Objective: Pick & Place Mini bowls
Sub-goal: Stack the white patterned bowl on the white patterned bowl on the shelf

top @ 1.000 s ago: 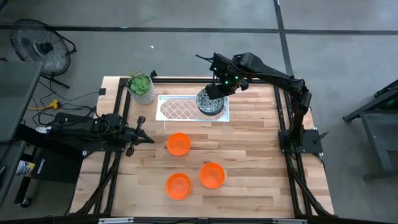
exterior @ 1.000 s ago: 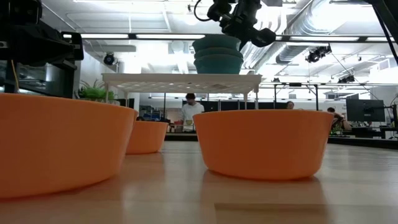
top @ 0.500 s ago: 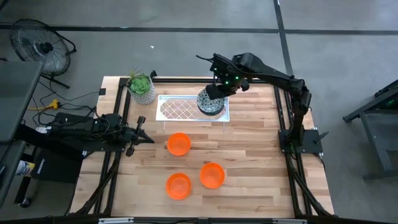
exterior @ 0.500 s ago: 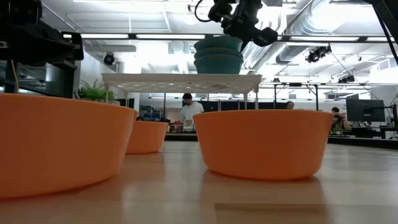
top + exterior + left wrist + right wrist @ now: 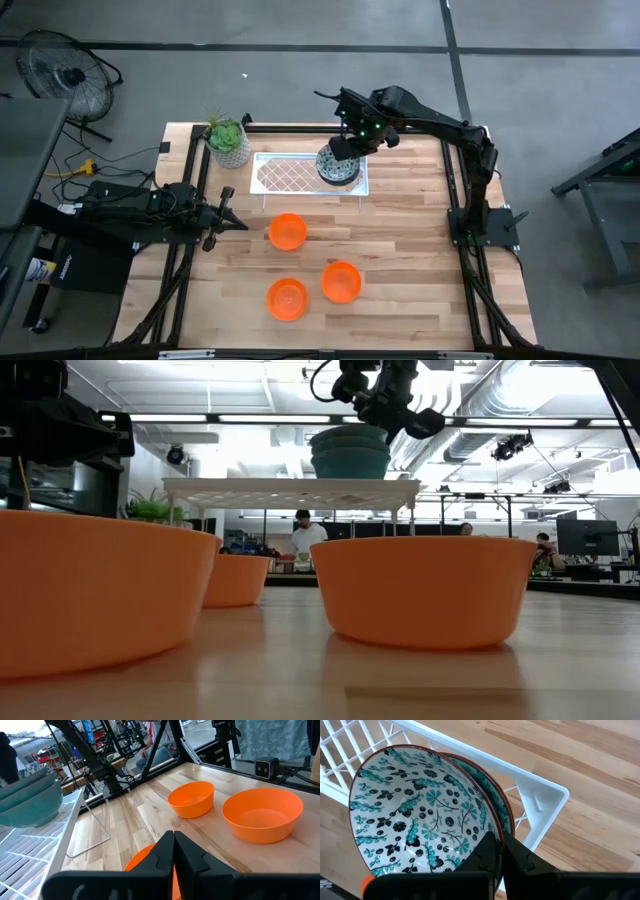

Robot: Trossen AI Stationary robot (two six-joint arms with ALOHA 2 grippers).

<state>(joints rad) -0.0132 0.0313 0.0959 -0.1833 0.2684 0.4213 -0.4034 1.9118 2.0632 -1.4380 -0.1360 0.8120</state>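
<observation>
The white wire rack (image 5: pixel 310 175) is seen at the table's far side, the patterned bowl stack (image 5: pixel 338 167) on its right end. Three orange bowls (image 5: pixel 288 231) lie nearer. The right gripper (image 5: pixel 347 145) is clamped on the top bowl's rim; the left gripper (image 5: pixel 232 212) is closed, empty, at the left.

Worktop (image 5: pixel 400 240): pale wooden planks, lying inside a dark frame.
Rack (image 5: pixel 290 176): white lattice wire, standing on thin legs toward the far edge of the worktop.
Patterned bowls (image 5: pixel 338 167): sitting nested on the rack's right end.
Plant (image 5: pixel 228 141): green, in a white pot, standing at the far left corner, just beside the rack.
Orange bowls: three, sitting upright straight on the wood; one (image 5: pixel 288 231) just in front of the rack, two more (image 5: pixel 287 298) (image 5: pixel 341 281) lying close together nearer the front edge.
</observation>
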